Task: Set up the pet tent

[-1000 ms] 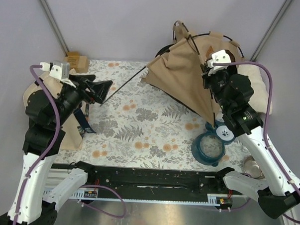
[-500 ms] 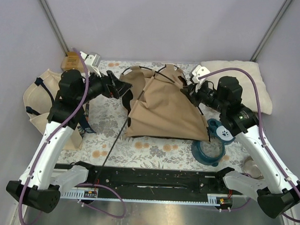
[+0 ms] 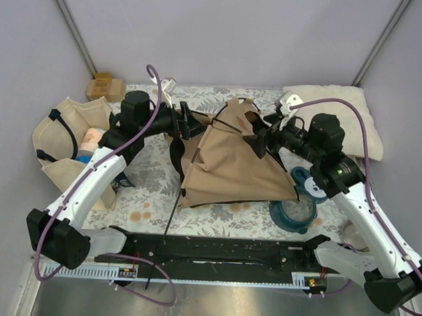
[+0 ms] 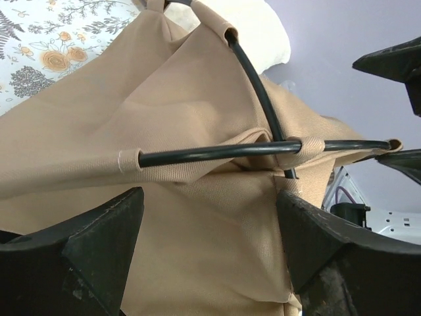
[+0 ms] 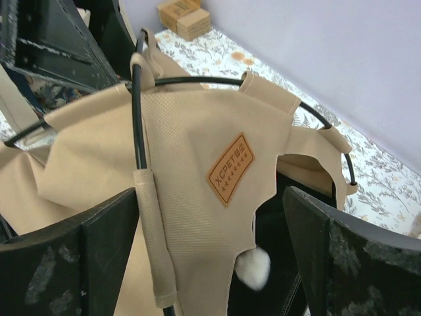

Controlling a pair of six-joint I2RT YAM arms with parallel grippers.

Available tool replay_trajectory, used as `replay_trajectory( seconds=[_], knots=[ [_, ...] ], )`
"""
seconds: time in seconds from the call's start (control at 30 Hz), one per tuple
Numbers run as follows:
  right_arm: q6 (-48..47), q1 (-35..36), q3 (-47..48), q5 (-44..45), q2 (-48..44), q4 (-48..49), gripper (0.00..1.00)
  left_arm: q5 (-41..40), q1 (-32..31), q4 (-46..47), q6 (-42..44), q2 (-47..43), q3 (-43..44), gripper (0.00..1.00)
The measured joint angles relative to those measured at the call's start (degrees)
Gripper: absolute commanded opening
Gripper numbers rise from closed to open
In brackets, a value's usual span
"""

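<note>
Left wrist view: the left gripper (image 4: 207,220) gapes wide at the pet tent (image 3: 232,159), touching nothing. The right gripper (image 5: 210,217) gapes too. The tent sits mid-table, half-raised and unheld, so its bowed poles (image 4: 197,157) could spring and flatten it. The tote bag (image 3: 53,168) holds perhaps a cup; the blue bowl (image 3: 275,213) shows a greyish bottom.

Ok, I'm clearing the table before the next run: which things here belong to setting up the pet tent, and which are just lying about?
Part of the job:
- tent
- poles

Just lying about:
- tote bag
- pillow
- blue bowl
- cardboard box
</note>
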Motion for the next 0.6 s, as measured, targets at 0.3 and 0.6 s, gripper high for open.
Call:
replay_trajectory(
  seconds=[0.3, 0.6],
  knots=[
    [4.2, 0.0, 0.6, -0.1, -1.1, 0.9, 0.93, -6.4, -0.3, -7.0, 3.3, -6.0, 0.6, 0.85],
    [6.1, 0.0, 1.1, -1.6, 1.5, 0.3, 0.93, -4.7, -0.4, -7.0, 5.8, -15.0, -0.3, 0.83]
  ],
)
